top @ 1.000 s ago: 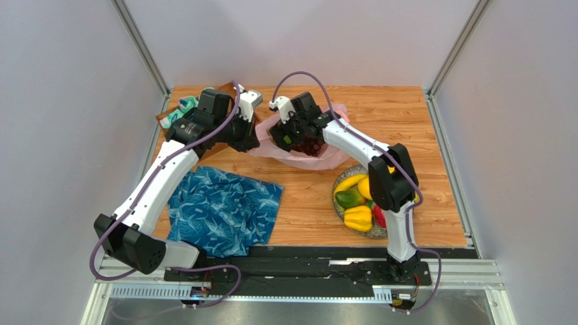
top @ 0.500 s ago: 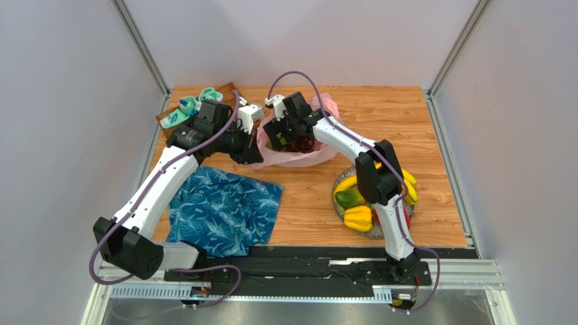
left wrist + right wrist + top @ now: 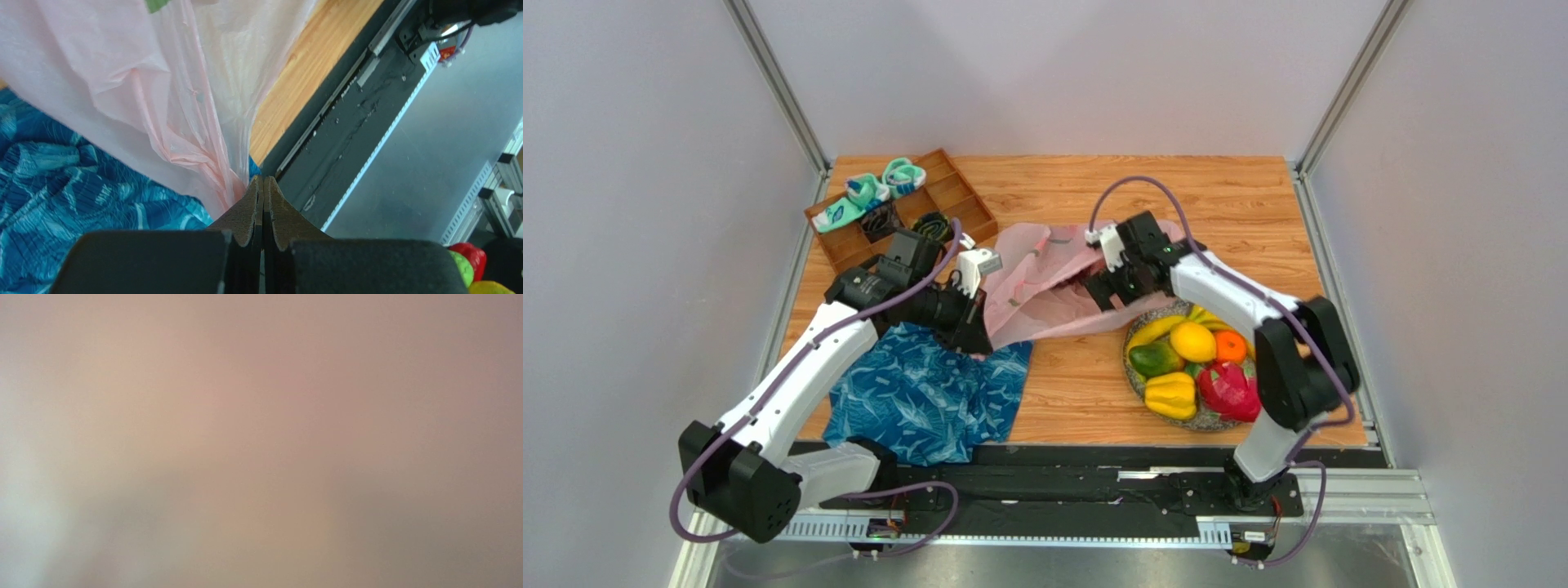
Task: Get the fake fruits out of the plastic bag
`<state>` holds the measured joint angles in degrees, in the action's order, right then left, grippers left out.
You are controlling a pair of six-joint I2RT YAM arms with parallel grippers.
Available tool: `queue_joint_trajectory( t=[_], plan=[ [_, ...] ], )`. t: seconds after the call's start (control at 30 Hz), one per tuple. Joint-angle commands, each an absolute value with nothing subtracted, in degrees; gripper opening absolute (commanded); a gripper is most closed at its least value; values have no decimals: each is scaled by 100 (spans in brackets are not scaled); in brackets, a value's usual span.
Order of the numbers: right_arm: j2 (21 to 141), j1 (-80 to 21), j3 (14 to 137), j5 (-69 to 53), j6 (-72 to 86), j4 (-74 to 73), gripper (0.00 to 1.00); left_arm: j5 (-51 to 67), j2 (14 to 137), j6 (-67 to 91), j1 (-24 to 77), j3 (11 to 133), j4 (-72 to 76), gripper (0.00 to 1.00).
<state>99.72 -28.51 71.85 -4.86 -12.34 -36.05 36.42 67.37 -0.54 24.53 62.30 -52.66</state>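
Observation:
The pale-pink plastic bag lies stretched and flattened between my two grippers. My left gripper is shut on a bunched edge of the bag, its fingertips pressed together over the blue cloth. My right gripper is at the bag's right end, its fingers hidden by the film. The right wrist view shows only blurred pink film. The fake fruits sit on a plate: bananas, a yellow fruit, an orange, a green fruit, a yellow pepper and a dragon fruit. No grapes show.
A blue leaf-patterned cloth lies at the front left. A wooden compartment box with teal items stands at the back left. The plate's rim is near the right arm's base. Metal frame posts border the table.
Both grippers have drawn back toward the front and the bag came with them, collapsing flat. The right arm swung right toward the plate, uncovering the fruits there.

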Motion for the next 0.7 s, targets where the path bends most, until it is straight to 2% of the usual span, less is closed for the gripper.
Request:
queue_joint_trajectory(
  t=[0.0, 0.07, 0.3, 0.43, 0.67],
  plan=[
    [9027, -3172, 6513, -800, -1380, -3560, 93, 3638, 6372, -185, 2522, 6345, -5642, 0],
    [9236, -3269, 6948, -800, -1406, -3516, 93, 4058, 6451, -150, 2522, 6495, -5669, 0],
    [10598, -3270, 8952, -1589, -1476, -3752, 90, 3903, 6460, -211, 2514, 6794, -5424, 0],
    [11345, -3270, 9903, -2012, -1678, -4374, 93, 3885, 6582, -237, 2374, 6917, -5186, 0],
    [11672, -3217, 10099, -3312, -1442, -4343, 98, 4051, 6724, -387, 2329, 7049, -5247, 0]
  ],
)
